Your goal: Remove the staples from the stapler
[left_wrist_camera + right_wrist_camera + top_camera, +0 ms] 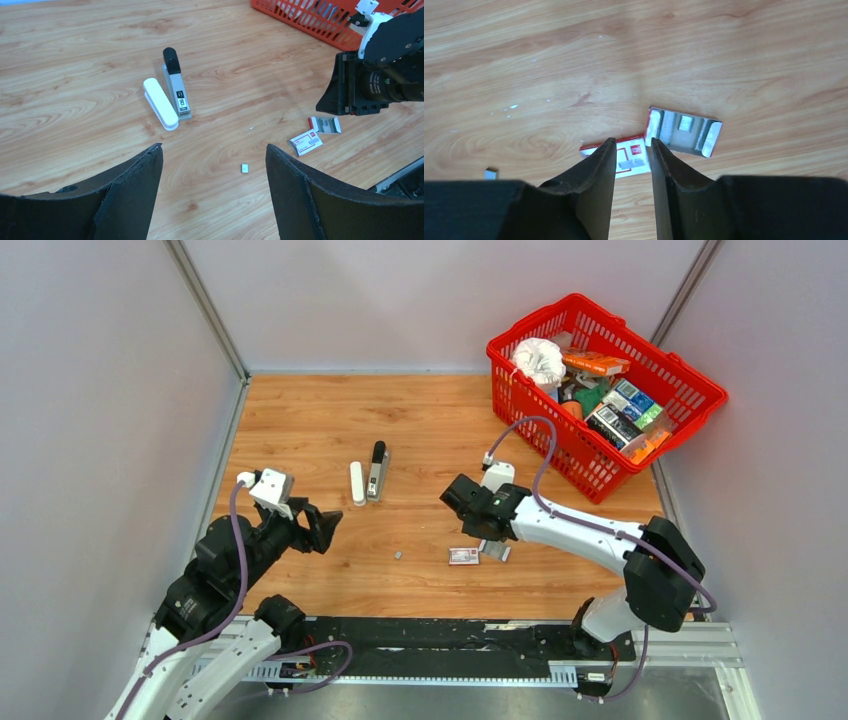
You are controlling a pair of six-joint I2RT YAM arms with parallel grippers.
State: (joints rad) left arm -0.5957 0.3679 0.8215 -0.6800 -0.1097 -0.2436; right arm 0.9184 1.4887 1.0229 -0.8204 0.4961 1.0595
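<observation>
The stapler lies in mid-table, its grey-and-black body [376,472] [177,92] beside a separate white object. A tiny silver piece of staples [398,554] [245,168] [491,173] lies loose on the wood. Another short strip of staples [686,122] sits in an open silver tray [684,131] [325,124], next to a red-and-white box sleeve [463,556] [631,157]. My right gripper [633,142] hovers over the sleeve, partly open with nothing between its fingers. My left gripper [214,147] [325,525] stands wide open above bare wood, left of the loose piece.
A red basket [580,455] [310,17] full of packets stands at the back right, close behind the right arm. Grey walls close in the table on the left, back and right. A few white specks [513,106] dot the wood.
</observation>
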